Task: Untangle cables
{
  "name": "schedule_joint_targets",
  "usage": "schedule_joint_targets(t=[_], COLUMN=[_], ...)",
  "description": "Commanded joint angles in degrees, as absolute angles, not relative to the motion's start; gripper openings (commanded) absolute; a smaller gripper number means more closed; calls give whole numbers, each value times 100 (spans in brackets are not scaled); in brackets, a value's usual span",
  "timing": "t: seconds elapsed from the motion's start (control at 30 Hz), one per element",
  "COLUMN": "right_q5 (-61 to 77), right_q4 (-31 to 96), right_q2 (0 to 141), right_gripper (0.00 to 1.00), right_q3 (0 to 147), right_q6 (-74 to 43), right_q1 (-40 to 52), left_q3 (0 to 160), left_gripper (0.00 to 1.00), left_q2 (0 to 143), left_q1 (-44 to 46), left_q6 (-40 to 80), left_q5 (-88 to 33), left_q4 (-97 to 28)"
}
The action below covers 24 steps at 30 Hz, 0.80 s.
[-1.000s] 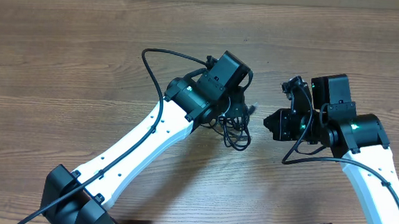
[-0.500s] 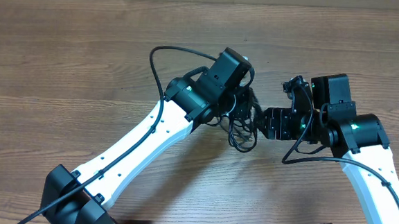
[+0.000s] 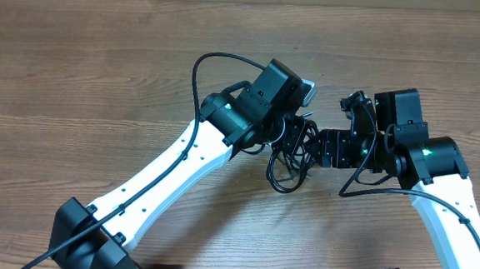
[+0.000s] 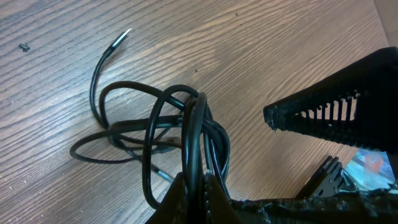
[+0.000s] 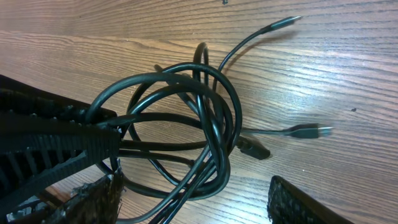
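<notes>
While the left end effector (image 4: 194, 198) pinches the black cables (image 3: 287, 164), the right end effector (image 5: 199, 204) gapes just beside them.
The tangle hangs from the left's clenched fingers between the two arms, its loops drooping above the tabletop (image 3: 102, 76) toward the near edge. The right end effector holds nothing and faces it from the right. In the right wrist view the coils lie straight ahead between its fingers, stacked side to side, with a silver-tipped plug (image 5: 309, 131) trailing off right. That free end looks like the nearer one for the right arm to take.
</notes>
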State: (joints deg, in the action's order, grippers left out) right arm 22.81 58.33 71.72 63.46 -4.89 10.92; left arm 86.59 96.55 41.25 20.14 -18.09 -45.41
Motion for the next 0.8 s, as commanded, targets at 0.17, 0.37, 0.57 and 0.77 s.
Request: schedule_joint_targets(t=[0.17,0.37,0.57,0.77], right_q5=[2145,2174,2165,2145], right_q4=[5876,6038,6034,5972], right_q2=[7083,7083,7102,7107], right_gripper=[71,73,72,67], right_q3=[6521,6451,6370,6370], right_q6=[-399,169,207,204], right_q1=[1114,1114,1114,1114], left_q3=[8674,8674,8674,8674], left_gripper=[4,5,4,4], left_q2=[9620,9620,9620,9620], left_q1=[4117,4117,4117,4117], left_q6=[1774,1776,1623,1393], left_q5=[-1929,-1962,-2316,-2545], left_q4=[-4499,-4466,-4403,-4405])
